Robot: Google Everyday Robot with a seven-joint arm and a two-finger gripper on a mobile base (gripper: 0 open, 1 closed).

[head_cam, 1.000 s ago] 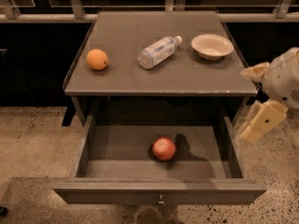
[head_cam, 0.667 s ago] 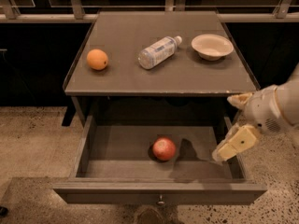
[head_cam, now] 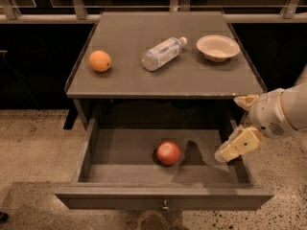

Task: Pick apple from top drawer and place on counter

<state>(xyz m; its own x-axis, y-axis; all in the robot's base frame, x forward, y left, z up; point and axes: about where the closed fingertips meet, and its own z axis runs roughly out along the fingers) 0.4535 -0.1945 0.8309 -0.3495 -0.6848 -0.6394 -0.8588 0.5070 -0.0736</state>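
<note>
The apple [head_cam: 169, 153], red-orange with a paler patch, lies on the floor of the pulled-out top drawer [head_cam: 163, 197], near its middle. My gripper [head_cam: 230, 128] hangs over the drawer's right side, to the right of the apple and apart from it. Its cream fingers [head_cam: 238, 146] are spread open and hold nothing. The arm comes in from the right edge of the view. The counter [head_cam: 134, 78] is the grey-brown cabinet top above the drawer.
On the counter lie an orange [head_cam: 100, 61] at the left, a clear plastic bottle [head_cam: 162, 53] on its side in the middle, and a cream bowl [head_cam: 218, 47] at the right. A rail runs behind the counter. Speckled floor surrounds the cabinet.
My gripper has moved left and down from beside the counter's right edge to above the drawer's right side. The apple has not moved.
</note>
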